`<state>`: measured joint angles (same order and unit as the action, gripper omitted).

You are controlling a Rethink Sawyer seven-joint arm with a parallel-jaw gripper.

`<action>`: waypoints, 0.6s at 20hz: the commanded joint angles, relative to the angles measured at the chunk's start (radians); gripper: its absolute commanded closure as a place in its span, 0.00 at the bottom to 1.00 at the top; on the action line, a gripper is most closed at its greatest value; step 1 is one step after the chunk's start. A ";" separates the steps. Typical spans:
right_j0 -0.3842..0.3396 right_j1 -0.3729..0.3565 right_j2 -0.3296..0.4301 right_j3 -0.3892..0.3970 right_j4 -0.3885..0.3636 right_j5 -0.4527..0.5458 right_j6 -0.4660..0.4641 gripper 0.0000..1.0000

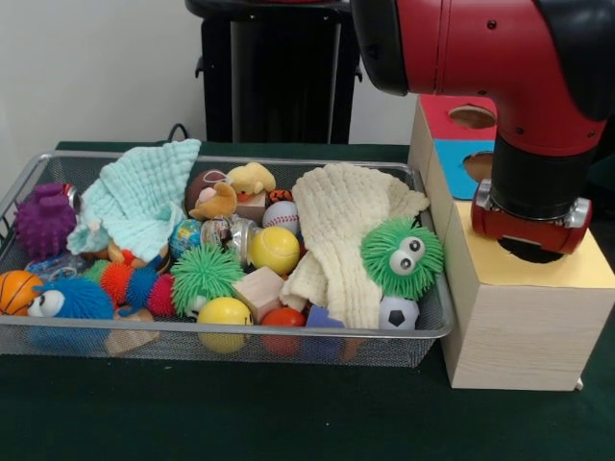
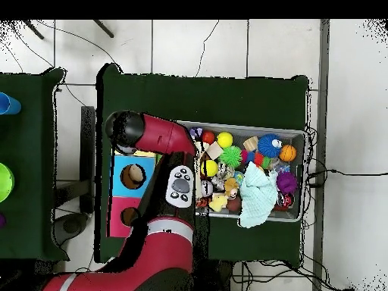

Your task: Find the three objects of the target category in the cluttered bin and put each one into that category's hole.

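Observation:
The silver wire-mesh bin (image 1: 240, 331) holds mixed toys and two cloths; it also shows in the overhead view (image 2: 300, 133). A small white bundle with coloured print (image 1: 217, 230) lies in the middle of the bin between a globe ball and a yellow ball; I cannot tell its shape for sure. No other printed bundle shows. My gripper (image 1: 530, 242) hangs straight down over the hole (image 1: 534, 254) of the yellow-topped box (image 1: 577, 269), its tip at or inside the opening. The arm's wrist hides it. In the overhead view the arm covers this box.
A mint cloth (image 1: 139, 197) and a cream cloth (image 1: 346, 226) cover parts of the bin. A green spiky ball with eyes (image 1: 404, 257) sits by the bin's right wall. The blue-topped box (image 2: 132, 176) and red-topped box (image 2: 125, 216) stand behind the yellow one.

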<state>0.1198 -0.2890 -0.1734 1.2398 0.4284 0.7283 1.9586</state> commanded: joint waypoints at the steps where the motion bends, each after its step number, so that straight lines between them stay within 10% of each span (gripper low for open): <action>1: -0.025 0.101 0.032 0.061 -0.039 -0.068 0.161 1.00; 12: -0.077 -0.138 0.087 0.156 -0.003 0.046 0.080 1.00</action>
<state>0.1062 -0.3203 -0.1547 1.2674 0.4264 0.7235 1.9588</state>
